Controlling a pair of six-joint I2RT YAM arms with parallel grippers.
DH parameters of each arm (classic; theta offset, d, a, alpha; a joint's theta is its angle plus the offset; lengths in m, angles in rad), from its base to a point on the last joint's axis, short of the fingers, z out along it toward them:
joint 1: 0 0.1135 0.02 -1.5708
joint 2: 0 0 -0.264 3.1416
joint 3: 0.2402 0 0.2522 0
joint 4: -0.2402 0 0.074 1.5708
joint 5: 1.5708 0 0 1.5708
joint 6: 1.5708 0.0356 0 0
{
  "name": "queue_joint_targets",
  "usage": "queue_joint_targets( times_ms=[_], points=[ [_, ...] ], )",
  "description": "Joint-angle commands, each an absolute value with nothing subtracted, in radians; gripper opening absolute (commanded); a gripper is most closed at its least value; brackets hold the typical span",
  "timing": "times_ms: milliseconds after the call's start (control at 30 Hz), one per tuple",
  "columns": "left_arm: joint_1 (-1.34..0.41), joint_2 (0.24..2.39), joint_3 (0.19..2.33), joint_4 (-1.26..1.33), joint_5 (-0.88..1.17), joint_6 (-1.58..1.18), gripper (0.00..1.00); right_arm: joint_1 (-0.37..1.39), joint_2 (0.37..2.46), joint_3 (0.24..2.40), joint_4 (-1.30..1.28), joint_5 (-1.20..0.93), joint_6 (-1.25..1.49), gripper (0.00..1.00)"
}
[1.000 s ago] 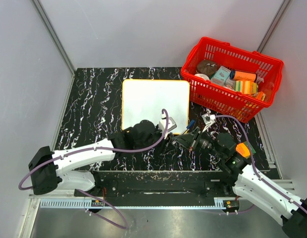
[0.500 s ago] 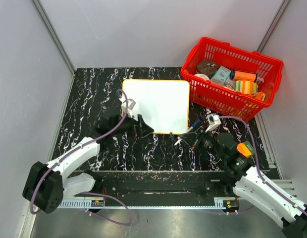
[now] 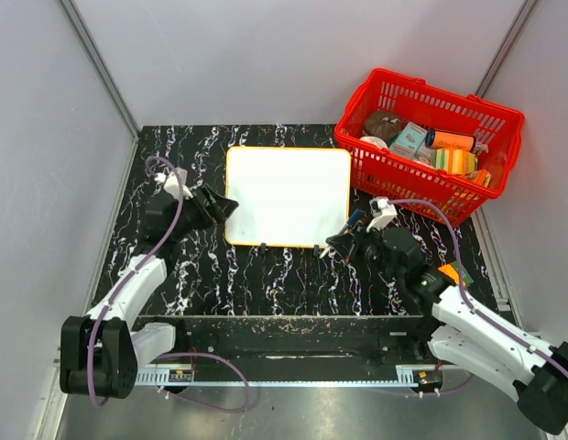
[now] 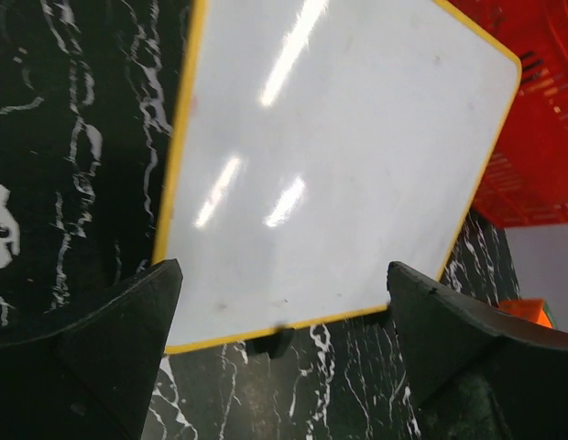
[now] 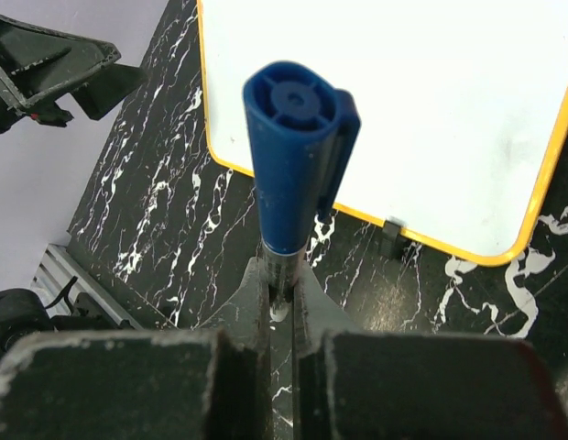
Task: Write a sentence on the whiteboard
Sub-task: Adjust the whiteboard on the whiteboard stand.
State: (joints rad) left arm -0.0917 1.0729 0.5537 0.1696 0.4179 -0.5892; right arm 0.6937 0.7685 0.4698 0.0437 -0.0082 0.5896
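Right gripper (image 5: 282, 302): clamped tight on a blue marker (image 5: 293, 165), barrel pinched between the fingers, the clipped blue end pointing up and away from the board.
Left gripper (image 3: 215, 206): jaws spread wide, nothing between them; it sat off the board's left edge, facing it.
Whiteboard (image 3: 289, 194): flat on the black marbled table (image 3: 174, 165), just left of the red basket (image 3: 421, 188); the right gripper was near its near right corner.
Sentence: none; the surface was blank in all 3 views.
Progress: marker in hand, 0 words written. Judged that all the writing remained.
Open question: could not tell whether the blue end covered the writing tip.
Right wrist only: the pinch on the barrel and the clip.
Top only: both arms' placement and the basket's contents.
Left wrist only: ceiling glare and a close look at the clean surface.
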Motion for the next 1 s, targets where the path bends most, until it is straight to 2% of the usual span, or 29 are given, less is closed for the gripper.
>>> queue_joint_targets(
  times_ms=[0,133,333,500,600,667,767,967],
  points=[
    [-0.037,1.094,0.569,0.287,0.327,-0.58,0.99,0.695,0.822,0.558,0.153,0.014,0.542,0.0],
    [-0.002,1.216,0.603,0.397,0.439,-0.543,0.99,0.695,0.888,0.606,0.169,0.002,0.517,0.0],
    [0.046,1.423,0.604,0.702,0.672,-0.526,0.99,0.695,0.948,0.661,0.192,-0.041,0.505,0.0],
    [0.06,1.633,0.705,0.933,0.896,-0.63,0.96,0.689,0.971,0.689,0.198,-0.07,0.5,0.0],
    [0.08,1.77,0.776,1.052,1.014,-0.705,0.9,0.687,0.974,0.698,0.198,-0.081,0.499,0.0],
    [0.101,1.856,0.77,1.306,1.069,-0.851,0.91,0.684,0.974,0.704,0.196,-0.087,0.5,0.0],
    [0.12,1.957,0.796,1.57,1.104,-1.066,0.89,0.68,0.973,0.713,0.192,-0.097,0.497,0.0],
    [0.114,2.025,0.821,1.655,1.12,-1.161,0.86,0.678,0.977,0.723,0.183,-0.101,0.494,0.0]
  ],
)
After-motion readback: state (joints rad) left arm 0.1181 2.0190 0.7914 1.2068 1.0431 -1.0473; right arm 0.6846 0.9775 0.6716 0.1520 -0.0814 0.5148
